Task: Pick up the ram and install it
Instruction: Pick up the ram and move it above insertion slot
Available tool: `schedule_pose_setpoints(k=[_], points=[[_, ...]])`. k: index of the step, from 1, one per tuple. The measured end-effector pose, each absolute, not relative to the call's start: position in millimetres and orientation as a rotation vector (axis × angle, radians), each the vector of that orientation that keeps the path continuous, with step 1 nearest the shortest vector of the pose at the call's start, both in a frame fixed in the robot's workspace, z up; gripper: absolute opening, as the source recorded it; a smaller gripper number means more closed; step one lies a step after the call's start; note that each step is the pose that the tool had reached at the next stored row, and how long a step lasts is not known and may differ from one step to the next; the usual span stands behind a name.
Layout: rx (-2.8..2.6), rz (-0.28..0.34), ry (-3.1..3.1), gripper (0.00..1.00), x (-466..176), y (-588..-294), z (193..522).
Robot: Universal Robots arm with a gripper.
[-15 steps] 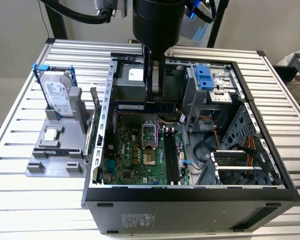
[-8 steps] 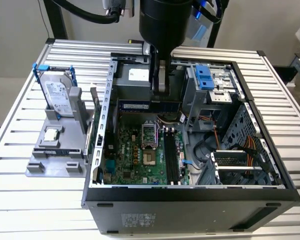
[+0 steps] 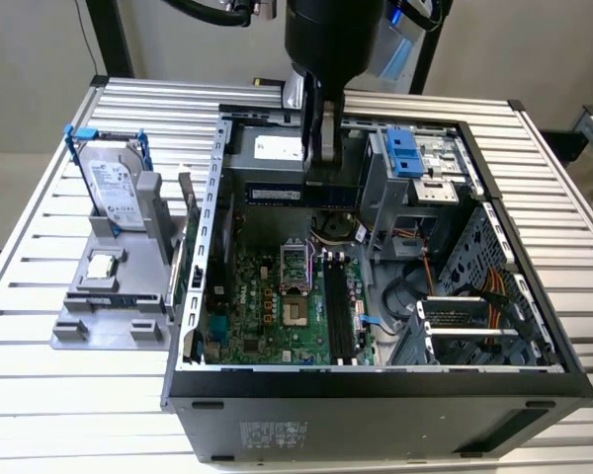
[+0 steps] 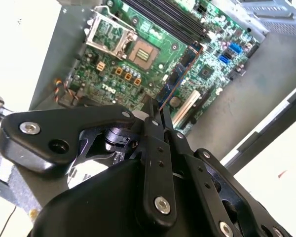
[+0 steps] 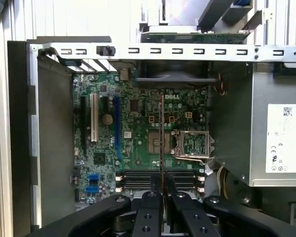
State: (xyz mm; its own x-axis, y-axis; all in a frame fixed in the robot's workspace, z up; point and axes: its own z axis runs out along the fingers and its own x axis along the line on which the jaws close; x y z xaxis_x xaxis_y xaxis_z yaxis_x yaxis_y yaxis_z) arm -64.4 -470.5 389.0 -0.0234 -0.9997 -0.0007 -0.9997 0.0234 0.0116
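The ram (image 3: 277,195) is a long dark stick held level above the back of the open computer case (image 3: 376,380), with my gripper (image 3: 324,173) shut on its right part. In the first wrist view the ram (image 5: 161,143) shows edge-on as a thin line running out from between the black fingers (image 5: 150,207) over the green motherboard (image 5: 138,148). The second wrist view shows the ram (image 4: 180,74) slanting away from the gripper (image 4: 155,111). The black memory slots (image 3: 338,306) lie below, on the board's right side, beside the open processor socket (image 3: 295,286).
On the exterior view's left, a grey stand (image 3: 109,316) holds a silver hard drive in a blue bracket (image 3: 114,188) and a small square processor chip (image 3: 101,267). Inside the case are a drive cage with a blue latch (image 3: 403,153), orange cables (image 3: 474,286) and the power supply (image 5: 281,138).
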Motion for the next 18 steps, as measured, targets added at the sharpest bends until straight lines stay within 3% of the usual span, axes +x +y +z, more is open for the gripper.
schedule_pose_setpoints(k=[18], points=[[2.191, -0.013, -2.24, 0.0, -32.3, -454.0, 389.0]])
